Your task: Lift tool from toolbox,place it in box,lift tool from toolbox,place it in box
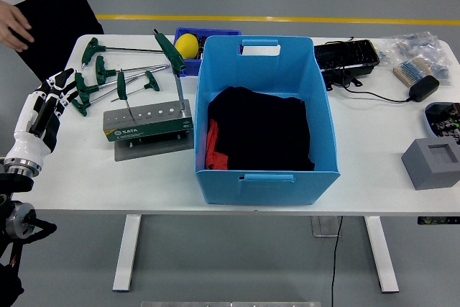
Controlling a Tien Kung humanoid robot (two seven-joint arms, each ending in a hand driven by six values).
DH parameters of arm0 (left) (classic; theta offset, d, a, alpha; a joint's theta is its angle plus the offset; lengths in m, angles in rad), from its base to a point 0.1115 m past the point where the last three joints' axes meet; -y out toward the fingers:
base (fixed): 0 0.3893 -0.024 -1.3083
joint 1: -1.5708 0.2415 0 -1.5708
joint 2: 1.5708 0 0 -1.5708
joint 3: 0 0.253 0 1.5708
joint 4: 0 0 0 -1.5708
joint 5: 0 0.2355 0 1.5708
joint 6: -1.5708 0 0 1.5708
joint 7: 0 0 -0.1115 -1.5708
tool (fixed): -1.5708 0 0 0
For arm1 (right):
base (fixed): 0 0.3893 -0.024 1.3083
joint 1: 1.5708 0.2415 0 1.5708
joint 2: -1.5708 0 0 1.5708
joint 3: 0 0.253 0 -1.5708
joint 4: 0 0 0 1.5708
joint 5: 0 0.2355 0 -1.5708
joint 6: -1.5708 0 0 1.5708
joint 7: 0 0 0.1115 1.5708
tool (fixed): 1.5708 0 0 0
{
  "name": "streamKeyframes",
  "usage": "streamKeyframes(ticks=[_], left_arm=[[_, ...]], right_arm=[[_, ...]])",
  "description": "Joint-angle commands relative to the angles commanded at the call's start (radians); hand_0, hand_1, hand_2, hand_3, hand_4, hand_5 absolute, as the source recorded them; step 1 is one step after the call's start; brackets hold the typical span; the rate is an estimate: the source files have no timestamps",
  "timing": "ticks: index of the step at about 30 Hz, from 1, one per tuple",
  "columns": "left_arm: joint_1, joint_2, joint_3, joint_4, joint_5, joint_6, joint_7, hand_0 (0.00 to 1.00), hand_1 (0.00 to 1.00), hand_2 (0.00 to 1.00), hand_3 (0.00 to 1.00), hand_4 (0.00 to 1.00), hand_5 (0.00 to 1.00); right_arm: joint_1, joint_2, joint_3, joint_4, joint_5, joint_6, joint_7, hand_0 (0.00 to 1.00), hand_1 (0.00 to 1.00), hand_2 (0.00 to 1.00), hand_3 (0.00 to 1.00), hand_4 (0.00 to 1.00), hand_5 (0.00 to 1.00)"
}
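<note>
A grey tool stand (147,124) sits left of centre on the white table (86,177). Two green T-handle wrenches stand upright in it: a short one (121,85) and a tall one (171,52). Several more green T-handle wrenches (97,73) lie loose behind and left of the stand. The big blue box (264,170) stands in the middle, with black and red cloth (260,129) in its bottom. My left hand (57,95) hovers at the table's left edge, close to the loose wrenches, fingers relaxed and holding nothing. The right arm is out of view.
A person stands at the far left, one hand (14,25) hanging near the table corner. A small blue bin with a yellow ball (186,44) sits behind the box. At right lie a black tray (346,57), bagged parts (417,52), a charger (423,88) and a grey foam block (433,162).
</note>
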Motion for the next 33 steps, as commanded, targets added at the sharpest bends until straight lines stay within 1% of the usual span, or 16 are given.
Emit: streamKeyframes(ticks=[16,27,29,33], left_arm=[[0.000,0.002,-0.003,0.003,0.001,0.000,0.000,0.873,0.911,0.964,0.798,0.925,0.725],[-0.002,0.001,-0.009,0.004,-0.005,0.008,-0.008,0.873,0.906,0.963,0.805,0.925,0.724],[-0.005,0.003,-0.008,0.003,-0.007,0.013,-0.014,0.868,0.905,0.964,0.821,0.926,0.721],[-0.010,0.007,-0.003,0.004,-0.016,0.026,-0.027,0.868,0.905,0.964,0.821,0.926,0.721]], right_arm=[[0.001,0.000,-0.002,0.000,0.002,0.000,0.002,0.689,0.698,0.784,0.663,0.864,0.733],[0.004,0.001,-0.007,0.000,0.009,0.000,0.003,0.688,0.697,0.784,0.664,0.864,0.733],[0.005,0.001,-0.010,0.000,0.013,0.000,0.004,0.688,0.698,0.783,0.663,0.865,0.734],[0.006,0.000,-0.013,0.000,0.017,0.001,0.005,0.688,0.698,0.783,0.663,0.865,0.734]])
